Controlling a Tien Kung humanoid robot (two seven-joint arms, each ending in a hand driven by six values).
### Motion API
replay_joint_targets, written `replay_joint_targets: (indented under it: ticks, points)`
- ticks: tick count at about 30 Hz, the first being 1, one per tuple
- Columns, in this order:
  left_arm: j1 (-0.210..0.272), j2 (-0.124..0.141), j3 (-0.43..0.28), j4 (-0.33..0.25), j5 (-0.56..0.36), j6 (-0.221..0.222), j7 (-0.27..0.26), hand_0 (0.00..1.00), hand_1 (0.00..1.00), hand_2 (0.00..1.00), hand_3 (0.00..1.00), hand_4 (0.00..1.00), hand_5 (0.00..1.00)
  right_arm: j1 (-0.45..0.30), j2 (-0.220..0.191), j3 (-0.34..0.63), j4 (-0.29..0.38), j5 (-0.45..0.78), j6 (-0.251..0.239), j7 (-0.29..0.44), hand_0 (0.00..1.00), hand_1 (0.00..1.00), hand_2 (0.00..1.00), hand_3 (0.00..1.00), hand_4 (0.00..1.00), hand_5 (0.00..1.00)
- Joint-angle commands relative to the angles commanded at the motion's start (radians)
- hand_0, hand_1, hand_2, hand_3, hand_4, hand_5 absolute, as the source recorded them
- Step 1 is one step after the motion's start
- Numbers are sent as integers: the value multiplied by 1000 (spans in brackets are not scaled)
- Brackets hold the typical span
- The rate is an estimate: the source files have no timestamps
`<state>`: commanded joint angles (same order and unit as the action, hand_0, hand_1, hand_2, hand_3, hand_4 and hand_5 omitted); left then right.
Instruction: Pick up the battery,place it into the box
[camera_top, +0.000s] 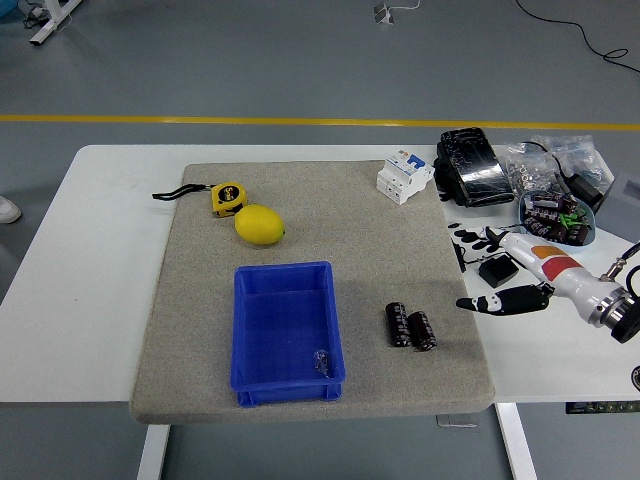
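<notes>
The right hand (500, 270) hovered spread and empty near the desk's right edge, its arm cut off there. Two batteries (410, 326) lay beside one blue box (287, 331), whose small content was unclear.

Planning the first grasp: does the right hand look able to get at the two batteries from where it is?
Probably yes. The right hand, fingers spread and empty, sits just right of the batteries lying on the mat, with only bare mat between them.
</notes>
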<state>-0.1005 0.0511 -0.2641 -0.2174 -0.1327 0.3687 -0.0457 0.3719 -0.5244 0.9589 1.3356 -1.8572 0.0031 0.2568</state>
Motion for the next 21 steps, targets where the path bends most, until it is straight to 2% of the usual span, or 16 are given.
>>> replay_joint_targets:
  ticks: [3, 4, 16, 21]
  points:
    - [1, 0, -3, 0, 6, 2, 2, 676, 685, 753, 601, 689, 576, 20, 0, -32, 1, -33, -3, -2, 769, 763, 807, 846, 998, 279]
    - [1, 0, -6, 0, 12, 3, 4, 669, 676, 740, 599, 688, 576, 28, 2, -45, 1, -47, -4, -4, 727, 735, 783, 818, 998, 278]
    - [1, 2, -30, -4, 73, 9, 25, 658, 674, 736, 596, 683, 573, 53, 64, -136, -37, -89, -16, -26, 716, 701, 746, 804, 998, 257]
    - [0, 2, -38, -4, 86, 10, 28, 658, 674, 736, 596, 683, 573, 63, 93, -174, -72, -84, -54, -14, 716, 701, 746, 804, 998, 257]
